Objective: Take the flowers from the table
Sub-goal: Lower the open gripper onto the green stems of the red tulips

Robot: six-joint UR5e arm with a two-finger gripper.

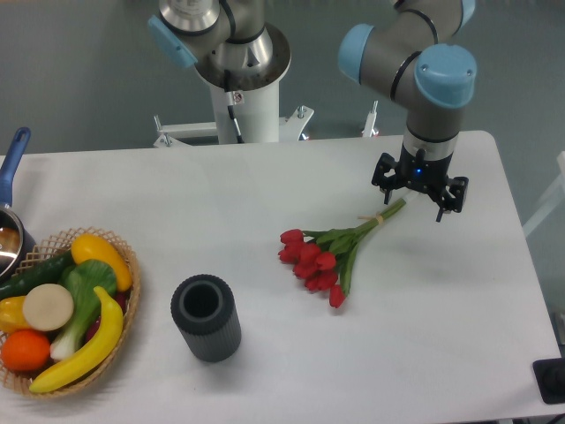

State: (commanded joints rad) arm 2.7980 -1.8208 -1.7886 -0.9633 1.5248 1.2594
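The flowers (320,258), a small bunch of red tulips with green stems, lie on the white table (256,185) right of centre. Their blooms point toward the lower left, and their tied stem ends reach up to the right. My gripper (415,196) hangs over the stem ends, pointing down, open. Its dark fingers (381,181) are well above the stem tips. They do not touch the stems.
A dark grey ribbed cylinder vase (206,316) stands upright left of the flowers. A wicker basket (131,258) of fruit and vegetables sits at the front left, with a blue-handled pot (12,159) behind it. The robot base (238,88) rises at the table's back edge.
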